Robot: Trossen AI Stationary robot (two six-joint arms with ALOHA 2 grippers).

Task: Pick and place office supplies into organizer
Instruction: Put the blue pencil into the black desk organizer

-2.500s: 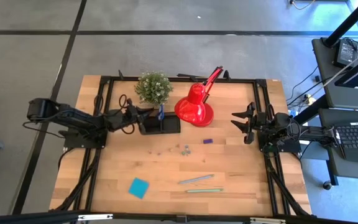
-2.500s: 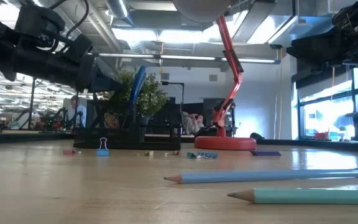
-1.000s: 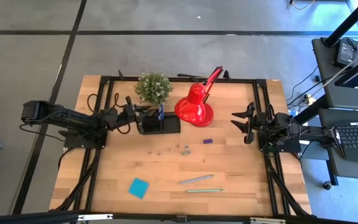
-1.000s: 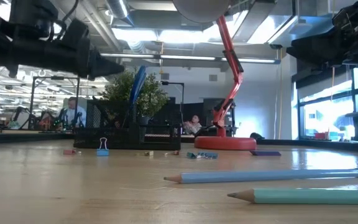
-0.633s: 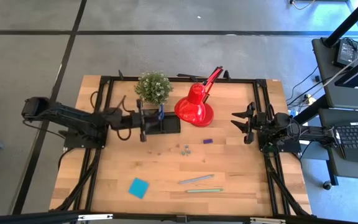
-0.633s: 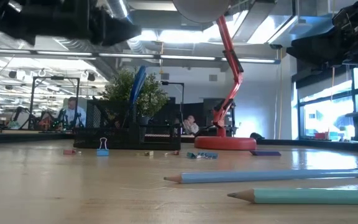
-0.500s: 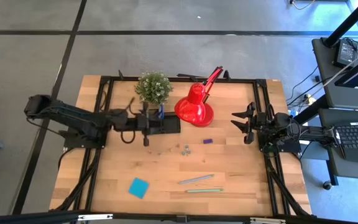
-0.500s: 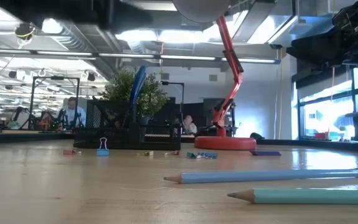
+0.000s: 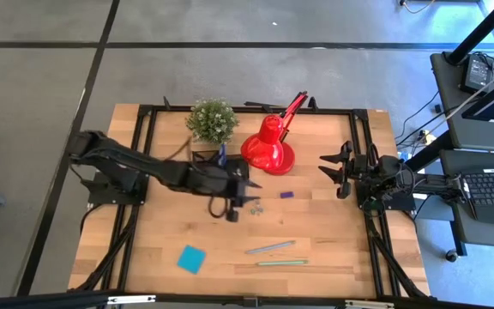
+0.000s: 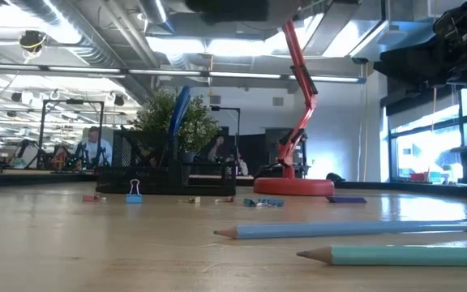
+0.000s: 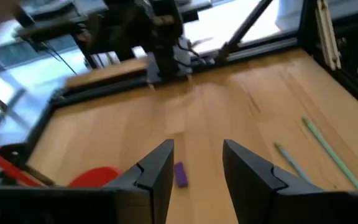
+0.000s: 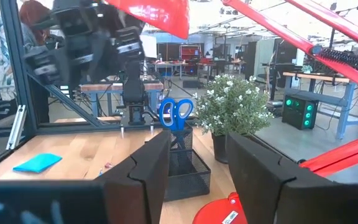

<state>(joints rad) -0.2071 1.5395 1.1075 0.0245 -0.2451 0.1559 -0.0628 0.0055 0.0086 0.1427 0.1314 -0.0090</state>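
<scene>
A pale wooden table (image 9: 170, 232) stood on a grey floor, ringed by black frame rails (image 9: 247, 109); the low view gave us the lit hall beyond, with a seated person (image 10: 96, 146) far back.

From above we took the red lamp (image 9: 268, 148) as landmark. The organizer (image 9: 206, 160) lay just beside its shade on the side toward the left arm, largely covered by that arm; the potted plant (image 9: 212, 120) stood behind it. The right wrist view showed us the blue-handled scissors (image 12: 176, 114) standing upright in the organizer's mesh cup. The low view showed the same handle as a blue blade shape (image 10: 180, 109) against the plant.

The left gripper (image 9: 245, 190) hung over the table just in front of the lamp, above the tiny clips (image 9: 255, 205). Its own wrist view showed its fingers (image 11: 156, 171) apart with nothing between them, and the purple piece (image 11: 180, 174) on the wood beyond.

The right gripper (image 9: 330, 170) waited well apart from the lamp at the table's right edge, fingers (image 12: 142, 167) spread and empty.

Nearer the front edge lay two pencils (image 9: 271, 248), and the blue sticky-note pad (image 9: 191, 258) off toward the left arm. At table height we noted a small blue binder clip (image 10: 134, 191), invisible from above.
</scene>
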